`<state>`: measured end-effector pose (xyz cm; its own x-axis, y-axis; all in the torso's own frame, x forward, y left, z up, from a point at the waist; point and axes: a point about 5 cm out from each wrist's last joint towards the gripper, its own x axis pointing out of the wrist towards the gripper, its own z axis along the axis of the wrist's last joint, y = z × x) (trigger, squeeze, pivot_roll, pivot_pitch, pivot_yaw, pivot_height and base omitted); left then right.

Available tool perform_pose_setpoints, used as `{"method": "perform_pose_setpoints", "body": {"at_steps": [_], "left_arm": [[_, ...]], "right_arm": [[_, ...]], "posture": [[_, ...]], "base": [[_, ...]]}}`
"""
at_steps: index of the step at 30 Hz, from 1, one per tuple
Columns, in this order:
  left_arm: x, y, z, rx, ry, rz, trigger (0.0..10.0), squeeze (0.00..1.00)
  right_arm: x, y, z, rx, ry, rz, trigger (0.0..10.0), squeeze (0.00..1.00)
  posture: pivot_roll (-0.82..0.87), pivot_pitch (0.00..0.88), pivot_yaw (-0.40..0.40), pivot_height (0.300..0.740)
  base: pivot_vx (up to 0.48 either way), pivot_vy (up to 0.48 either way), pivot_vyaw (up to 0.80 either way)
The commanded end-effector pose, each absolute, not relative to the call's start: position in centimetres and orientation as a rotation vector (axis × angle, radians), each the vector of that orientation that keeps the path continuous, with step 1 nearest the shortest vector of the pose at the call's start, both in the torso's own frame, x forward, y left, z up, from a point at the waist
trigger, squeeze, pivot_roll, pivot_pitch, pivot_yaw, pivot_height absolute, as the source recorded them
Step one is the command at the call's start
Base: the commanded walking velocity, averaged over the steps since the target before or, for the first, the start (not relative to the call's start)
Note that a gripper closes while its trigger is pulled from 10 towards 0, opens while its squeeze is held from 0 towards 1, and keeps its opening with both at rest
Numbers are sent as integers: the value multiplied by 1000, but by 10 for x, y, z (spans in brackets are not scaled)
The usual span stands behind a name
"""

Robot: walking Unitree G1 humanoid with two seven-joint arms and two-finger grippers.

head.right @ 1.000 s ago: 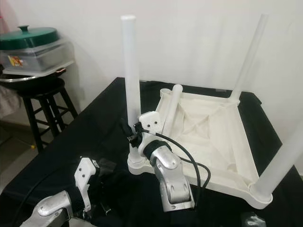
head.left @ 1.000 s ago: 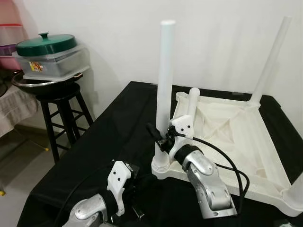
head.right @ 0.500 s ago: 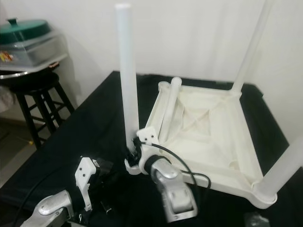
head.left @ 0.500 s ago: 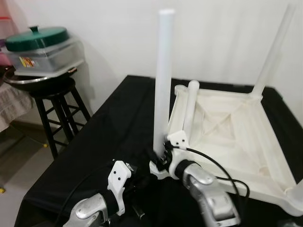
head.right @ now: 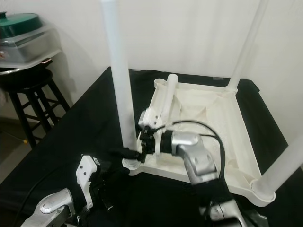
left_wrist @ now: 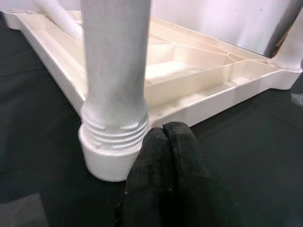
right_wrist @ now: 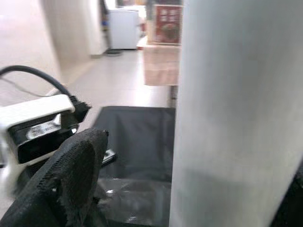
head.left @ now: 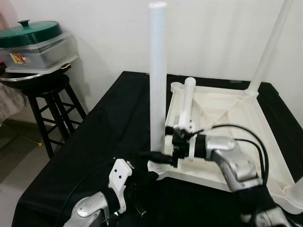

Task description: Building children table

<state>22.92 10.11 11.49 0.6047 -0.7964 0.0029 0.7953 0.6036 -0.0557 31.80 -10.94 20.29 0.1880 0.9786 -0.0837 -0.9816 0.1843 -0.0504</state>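
Note:
A white plastic children's table [head.left: 236,118] lies upside down on a black-clothed table. One leg [head.left: 157,80] stands upright in its near-left corner socket [left_wrist: 113,142]. Another leg [head.left: 267,52] stands at the far right corner, and a third [head.right: 284,165] at the near right. A loose leg [head.left: 186,106] lies inside the upturned top. My right gripper [head.left: 154,155] reaches in from the right and is open, straddling the near-left leg above its base, with one finger [right_wrist: 71,179] clear of it. My left gripper [left_wrist: 165,135] is shut and empty, its tips against the socket collar.
A black stool [head.left: 47,94] stands to the left of the table, carrying a steel bowl and a clear container with a green lid [head.left: 33,30]. A white wall rises behind. The black cloth [head.left: 109,127] left of the white table is bare.
The camera has shifted. My right gripper moved sideways at the near-left leg, with the arm now coming in from the right. My left gripper edged closer to the socket.

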Motion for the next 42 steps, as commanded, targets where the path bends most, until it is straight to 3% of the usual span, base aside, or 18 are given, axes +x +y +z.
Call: {"method": "perform_pose_setpoints", "body": {"at_steps": [1,2,3,15,21,22,23,24,28,34,41,42], "left_arm": [[229,101,111,-47,36,-920,10000,0],[229,101,111,-47,36,-921,10000,0],[229,101,111,-47,36,-921,10000,0],[228,101,112,-54,36,-923,10000,0],[227,103,113,-55,37,-922,10000,0],[227,104,113,-57,38,-922,10000,0],[227,105,113,-58,39,-923,10000,0],[226,106,114,-59,40,-923,10000,0],[227,108,114,-59,43,-924,10000,0],[230,110,112,-58,52,-931,10000,0],[231,110,112,-56,46,-919,10000,0],[231,110,112,-57,46,-918,10000,0]], "right_arm": [[320,-112,201,-74,50,1447,9647,0],[323,-113,201,-68,61,1464,2627,0],[325,-114,201,-66,67,1469,0,0],[325,-121,196,-52,57,1453,0,0],[322,-123,179,-72,67,1251,0,0],[327,-116,167,-35,47,842,0,0],[314,-110,151,64,92,578,0,0],[295,-98,140,101,142,522,0,0],[274,-79,133,95,162,586,0,0],[289,-86,136,51,116,526,0,0],[283,-84,136,43,135,460,0,0],[280,-83,138,58,145,470,10000,953]], "posture": [[27,0,-24,740],[30,0,-24,740],[32,0,-26,740],[22,0,-18,740],[10,0,-15,740],[2,0,-11,740],[3,0,-12,740],[6,0,-8,740],[-1,0,4,740],[-12,0,12,740],[-16,0,13,740],[-16,0,12,740]], "base": [[0,0,0],[0,0,0],[0,0,0],[0,0,0],[0,0,0],[0,0,0],[0,0,0],[0,0,0],[0,0,0],[0,0,0],[0,0,0],[0,0,0]]}}
